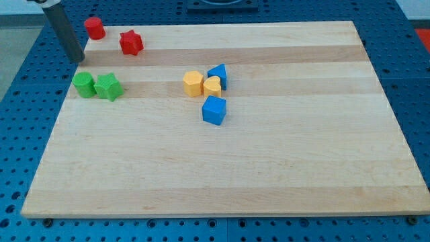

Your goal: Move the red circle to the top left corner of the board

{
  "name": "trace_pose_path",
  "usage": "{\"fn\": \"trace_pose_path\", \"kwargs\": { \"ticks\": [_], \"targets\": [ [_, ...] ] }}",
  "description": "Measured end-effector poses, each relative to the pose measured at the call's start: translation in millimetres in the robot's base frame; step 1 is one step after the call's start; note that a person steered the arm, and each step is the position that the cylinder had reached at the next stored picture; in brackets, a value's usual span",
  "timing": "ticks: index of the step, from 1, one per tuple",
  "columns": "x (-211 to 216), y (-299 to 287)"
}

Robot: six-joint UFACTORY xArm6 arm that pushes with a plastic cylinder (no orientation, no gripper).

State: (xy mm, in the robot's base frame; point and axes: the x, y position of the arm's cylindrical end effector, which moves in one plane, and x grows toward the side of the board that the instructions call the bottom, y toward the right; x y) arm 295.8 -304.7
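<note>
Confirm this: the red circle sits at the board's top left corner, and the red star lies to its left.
Wrong side. In the camera view the red star lies to the right of the red circle, which does sit at the board's top left corner.

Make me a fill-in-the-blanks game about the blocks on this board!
1. The red circle sits near the board's top ____ corner.
2. The red star lies to the view's ____ of the red circle.
3. My tip is behind the two ____ blocks.

Missing words: left; right; green
</note>
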Motion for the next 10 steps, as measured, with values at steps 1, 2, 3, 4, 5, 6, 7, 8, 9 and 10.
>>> {"fn": "trace_pose_path", "kwargs": {
  "ticks": [1, 2, 3, 4, 5, 6, 7, 8, 9, 10],
  "targets": [
    [-3, 0],
    [-13, 0],
    [-14, 0],
    [-14, 2],
    [-14, 2],
    [-14, 6],
    [-14, 15],
    [-14, 20],
    [-14, 24],
    [-15, 25]
  ]
}}
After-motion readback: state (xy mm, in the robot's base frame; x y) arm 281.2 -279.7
